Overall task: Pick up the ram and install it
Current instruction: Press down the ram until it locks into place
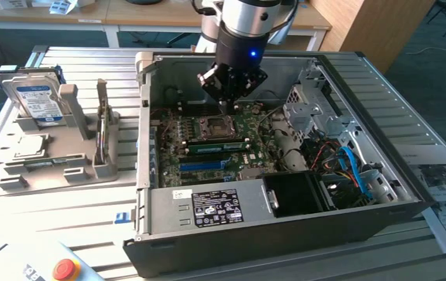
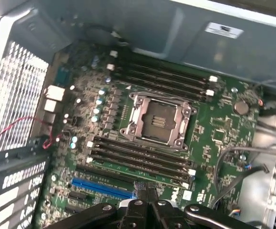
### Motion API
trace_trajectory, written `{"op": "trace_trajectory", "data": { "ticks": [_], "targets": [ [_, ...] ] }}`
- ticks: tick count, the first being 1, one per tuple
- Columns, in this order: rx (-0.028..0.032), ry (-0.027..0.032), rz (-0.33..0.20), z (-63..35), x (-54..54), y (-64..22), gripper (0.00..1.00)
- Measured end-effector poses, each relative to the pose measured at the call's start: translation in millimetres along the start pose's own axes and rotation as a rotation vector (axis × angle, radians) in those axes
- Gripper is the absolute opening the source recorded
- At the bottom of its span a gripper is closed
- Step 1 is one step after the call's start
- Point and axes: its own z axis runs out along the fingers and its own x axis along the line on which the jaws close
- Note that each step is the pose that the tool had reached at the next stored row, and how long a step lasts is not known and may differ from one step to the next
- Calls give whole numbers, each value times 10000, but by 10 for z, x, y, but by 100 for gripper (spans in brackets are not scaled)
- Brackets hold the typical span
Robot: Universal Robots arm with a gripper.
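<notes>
From the exterior view we see the arm reaching down into an open computer case (image 1: 410, 202), its gripper (image 1: 227, 100) hanging above the motherboard (image 1: 243, 126) near the empty CPU socket (image 1: 215, 126). The fingers are pressed together with nothing between them. The ram (image 1: 216, 146), a green stick, lies in a slot just in front of the socket, with a blue slot (image 1: 203, 165) further toward the power supply (image 1: 207, 206), whose black label faces up.

That view also gives us what lies outside the case: a grey holder tray (image 1: 90, 170) at the exterior view's left, carrying an upright hard drive (image 1: 35, 99) with a blue-white label, and a red stop button (image 1: 65, 269) in the near corner. Printed sheets (image 1: 445, 187) lie at the exterior view's right.

The wrist view takes us closer to the board: we see the open socket (image 2: 158, 123), banks of dark memory slots (image 2: 138, 157) on both sides of it, the blue slot (image 2: 102, 188), and the closed fingertips (image 2: 147, 202) meeting over the board. Whether the ram sits fully seated we cannot tell.
</notes>
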Motion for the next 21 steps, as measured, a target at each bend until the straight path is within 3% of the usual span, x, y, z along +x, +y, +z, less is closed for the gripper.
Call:
{"op": "trace_trajectory", "data": {
  "ticks": [17,21],
  "targets": [
    [-71,-171,3074,3,0,0,11],
    [-75,-183,3271,3,0,0,11]
  ]
}}
